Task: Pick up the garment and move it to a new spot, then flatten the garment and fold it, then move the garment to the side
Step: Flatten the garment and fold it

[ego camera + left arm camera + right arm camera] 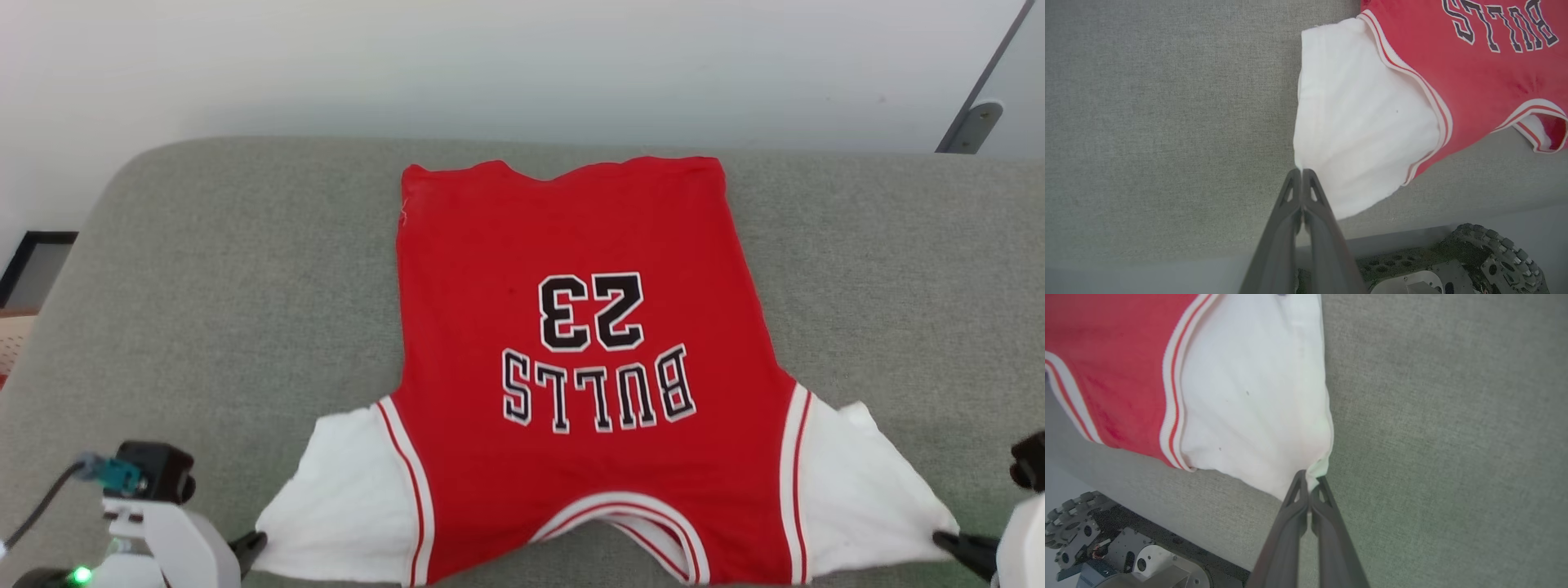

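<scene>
Left tool (1301, 173) on garment (1363, 134); wheel (1494, 253) nearby

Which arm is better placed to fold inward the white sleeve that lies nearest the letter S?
Left. The left tool is shut on the garment at that sleeve's corner; the right tool pinches the opposite sleeve.

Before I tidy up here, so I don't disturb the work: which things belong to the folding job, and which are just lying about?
Job: garment; left gripper and right gripper, each pinching a white sleeve; grey cushion under it.
Lying about: dark frame; metal fitting.
</scene>
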Tool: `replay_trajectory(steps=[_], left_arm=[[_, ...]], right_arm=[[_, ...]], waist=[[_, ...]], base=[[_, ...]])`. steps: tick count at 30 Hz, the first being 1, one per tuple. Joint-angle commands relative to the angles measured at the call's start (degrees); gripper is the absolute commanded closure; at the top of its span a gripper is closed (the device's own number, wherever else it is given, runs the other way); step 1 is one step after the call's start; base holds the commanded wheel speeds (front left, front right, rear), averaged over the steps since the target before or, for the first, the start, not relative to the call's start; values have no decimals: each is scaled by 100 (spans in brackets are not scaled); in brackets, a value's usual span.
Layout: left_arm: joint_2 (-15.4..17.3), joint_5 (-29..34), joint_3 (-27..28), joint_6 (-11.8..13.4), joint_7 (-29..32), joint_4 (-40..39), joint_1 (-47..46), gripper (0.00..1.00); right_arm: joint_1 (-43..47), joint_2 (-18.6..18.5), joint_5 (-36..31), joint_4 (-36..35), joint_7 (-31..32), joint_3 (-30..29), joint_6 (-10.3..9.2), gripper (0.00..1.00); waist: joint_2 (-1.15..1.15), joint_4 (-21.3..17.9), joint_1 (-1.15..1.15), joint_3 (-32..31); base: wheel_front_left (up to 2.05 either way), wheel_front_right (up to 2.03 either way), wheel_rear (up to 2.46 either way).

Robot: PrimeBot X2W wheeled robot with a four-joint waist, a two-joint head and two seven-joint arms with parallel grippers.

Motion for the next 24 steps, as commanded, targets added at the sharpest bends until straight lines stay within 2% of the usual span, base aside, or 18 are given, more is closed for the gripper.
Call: replay_trajectory(steps=[1, 4, 10, 11, 13, 14, 15, 20, 24], left_arm=[[36, -10, 34, 62, -58, -59, 100, 100], [93, 32, 88, 222, -258, -175, 348, 100], [-73, 168, 74, 269, -544, -129, 392, 100], [-108, 196, 61, 268, -573, -112, 359, 100], [-180, 280, 23, 201, -638, -103, 267, 100], [-224, 301, 15, 170, -677, -93, 224, 100], [-254, 337, 1, 149, -712, -84, 189, 100], [-425, 497, -69, 42, -844, -28, 9, 100], [-549, 574, -109, -32, -947, 20, -91, 100]], right_arm=[[141, 29, -78, -62, 59, -116, -11, 100], [540, 224, -240, -233, 228, -472, -11, 100], [855, 752, -743, -261, 326, -891, -11, 100], [855, 857, -821, -216, 334, -953, -11, 94], [816, 996, -955, -190, 352, -1021, -10, 65], [776, 1064, -1022, -171, 350, -1076, -11, 40], [735, 1116, -1090, -170, 350, -1109, -11, 0], [555, 1244, -1245, -310, 454, -1268, -11, 0], [368, 1275, -1307, -679, 538, -1515, -10, 0]], waist=[[0, 8, 0, 27], [0, 17, 0, 79], [0, 23, 0, 205], [0, 19, 0, 226], [0, 22, 0, 283], [0, 25, 0, 316], [0, 29, 0, 350], [0, 64, 0, 543], [0, 103, 0, 671]], base=[[0, 0, 0], [0, 0, 0], [0, 0, 0], [0, 0, 0], [0, 0, 0], [0, 0, 0], [0, 0, 0], [0, 0, 0], [0, 0, 0]])
